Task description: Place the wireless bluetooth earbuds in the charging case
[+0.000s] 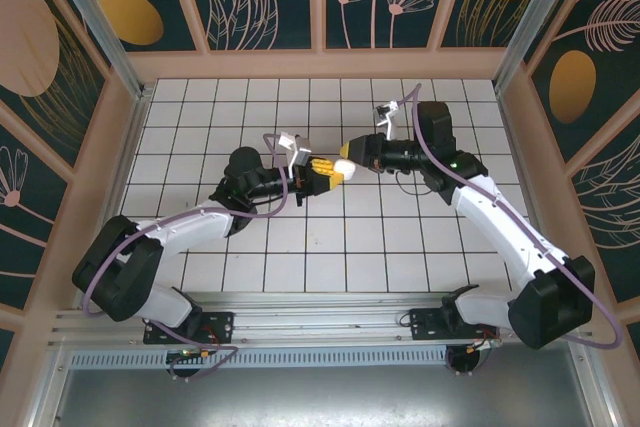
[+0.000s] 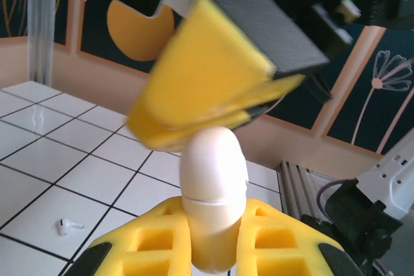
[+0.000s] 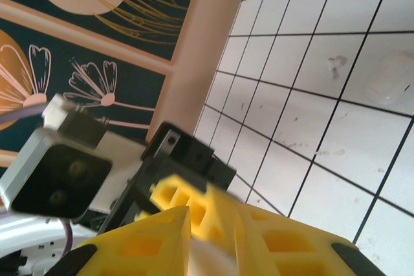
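White egg-shaped plastic charging case [image 2: 213, 166] is clamped on its side in the closed left gripper [image 2: 213, 244], presumably so its lid can be opened. The right gripper [image 2: 194, 121] is narrowed at its top, but is not gripping it. One small white earbud [image 2: 68, 226] lies below-left.

Built of white shells over black joints, both the left arm [image 1: 190, 227] and the right arm [image 1: 500, 217]. Bolted down on black bases [image 1: 190, 327]. Strung with a purple cable [image 1: 88, 287] along each. Lit by a small green light [image 1: 455, 160] near the right wrist. Tipped with yellow fingers [image 2: 129, 240], moulded with square pockets. Fitted with a white-and-grey camera box [image 3: 61, 159] behind the left gripper [image 1: 318, 175].
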